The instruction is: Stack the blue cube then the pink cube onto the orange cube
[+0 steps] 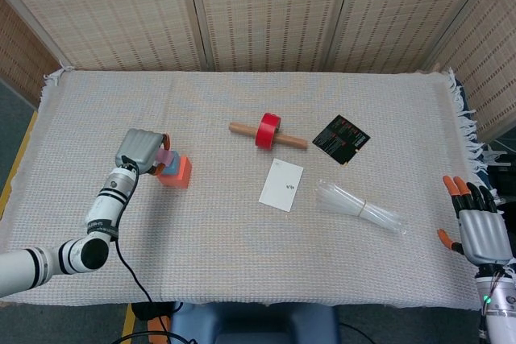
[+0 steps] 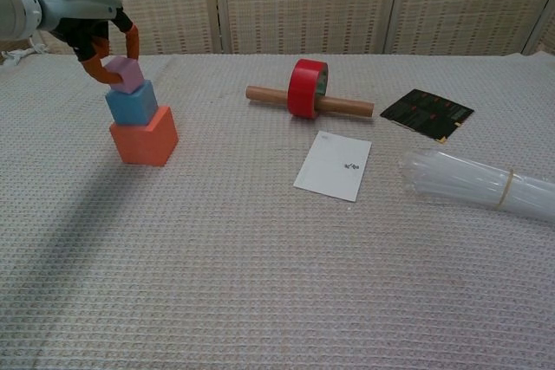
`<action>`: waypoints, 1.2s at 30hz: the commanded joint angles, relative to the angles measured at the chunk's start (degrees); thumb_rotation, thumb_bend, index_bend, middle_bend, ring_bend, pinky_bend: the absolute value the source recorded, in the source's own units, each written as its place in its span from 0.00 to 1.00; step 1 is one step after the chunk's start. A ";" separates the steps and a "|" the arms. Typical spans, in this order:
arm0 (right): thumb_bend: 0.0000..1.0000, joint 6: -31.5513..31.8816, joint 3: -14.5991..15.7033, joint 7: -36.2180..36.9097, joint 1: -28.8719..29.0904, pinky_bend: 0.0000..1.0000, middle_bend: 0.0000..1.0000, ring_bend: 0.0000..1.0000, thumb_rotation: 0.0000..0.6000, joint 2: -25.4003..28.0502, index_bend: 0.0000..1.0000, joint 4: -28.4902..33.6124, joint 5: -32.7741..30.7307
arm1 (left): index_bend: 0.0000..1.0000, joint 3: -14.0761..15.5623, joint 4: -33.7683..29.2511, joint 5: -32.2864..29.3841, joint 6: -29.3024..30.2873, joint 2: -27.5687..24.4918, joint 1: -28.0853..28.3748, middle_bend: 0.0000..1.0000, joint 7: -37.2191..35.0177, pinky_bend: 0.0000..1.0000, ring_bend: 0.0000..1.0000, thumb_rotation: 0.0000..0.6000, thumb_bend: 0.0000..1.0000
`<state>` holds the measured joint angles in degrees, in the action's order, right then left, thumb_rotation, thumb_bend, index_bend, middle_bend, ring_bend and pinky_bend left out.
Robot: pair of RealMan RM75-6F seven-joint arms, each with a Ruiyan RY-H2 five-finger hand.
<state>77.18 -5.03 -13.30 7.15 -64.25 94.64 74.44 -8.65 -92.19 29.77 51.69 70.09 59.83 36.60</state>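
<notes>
- The worktop (image 2: 277,283) is covered by a woven cloth, and the stack is seen toward its left side.
- The left hand (image 2: 102,39) is seen at the top of the stack, and the pink cube (image 2: 124,74) is grasped between its orange-tipped fingers (image 2: 132,41).
- The right hand (image 1: 480,227) is seen only in the head view, at the near right edge, well apart from the cubes; nothing is held and its fingers are spread.
- The orange cube (image 2: 145,136) is set on the cloth, and the blue cube (image 2: 132,101) is placed on top of it.
- The pink cube is held directly over the blue cube; it looks to be touching or just above the blue top, slightly tilted, though contact cannot be confirmed.
- The coming move is judged to turn on this vertical alignment: the pink cube must sit squarely before it is let go.
- In the head view the pink cube is largely hidden by the left hand, and the blue cube is partly covered.
</notes>
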 commanded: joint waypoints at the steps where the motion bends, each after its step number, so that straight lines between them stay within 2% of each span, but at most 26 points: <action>1: 0.16 0.05 0.02 -0.02 -0.01 0.00 0.00 0.00 1.00 0.05 0.00 0.07 0.04 | 0.42 0.22 0.15 -0.06 0.10 0.04 0.09 1.00 0.14 1.00 1.00 1.00 0.40; 11: 0.16 0.55 0.06 0.14 -0.21 0.00 0.00 0.00 1.00 0.20 0.00 0.21 0.16 | 0.33 0.51 0.17 -0.10 0.17 -0.06 0.18 1.00 -0.40 1.00 1.00 1.00 0.39; 36: 0.16 0.88 0.26 -0.26 -0.32 0.00 0.00 0.00 1.00 0.23 0.00 0.45 0.32 | 0.28 1.24 -3.97 2.54 2.85 -1.51 -0.44 1.00 -0.64 1.00 1.00 1.00 0.38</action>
<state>78.04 -4.77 -13.56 6.85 -64.02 95.08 74.75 -7.33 -95.91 32.00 54.26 68.73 59.52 36.12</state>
